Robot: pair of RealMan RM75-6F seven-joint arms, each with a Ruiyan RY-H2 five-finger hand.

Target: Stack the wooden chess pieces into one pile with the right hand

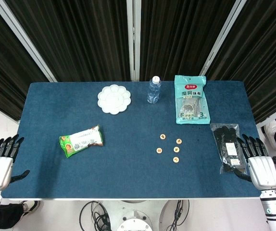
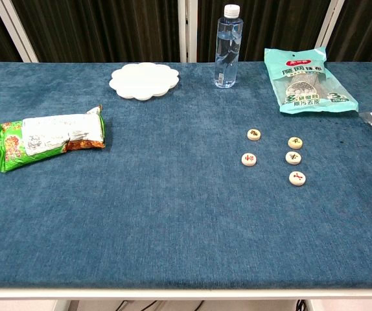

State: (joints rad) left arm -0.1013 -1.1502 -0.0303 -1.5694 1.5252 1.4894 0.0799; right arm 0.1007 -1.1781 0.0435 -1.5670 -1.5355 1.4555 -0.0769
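Several round wooden chess pieces [image 1: 169,147] [image 2: 273,157] lie flat and apart from one another on the blue table, right of centre; none is stacked. My right hand [image 1: 258,161] hovers at the table's right front corner, fingers spread, holding nothing, well to the right of the pieces. At the left front corner my left hand [image 1: 1,161] is also spread and empty. Neither hand shows in the chest view.
A black packet [image 1: 228,147] lies just beside the right hand. A teal packet [image 1: 191,98], a water bottle [image 1: 153,90] and a white flower-shaped plate [image 1: 114,99] stand at the back. A green snack bag [image 1: 81,140] lies at the left.
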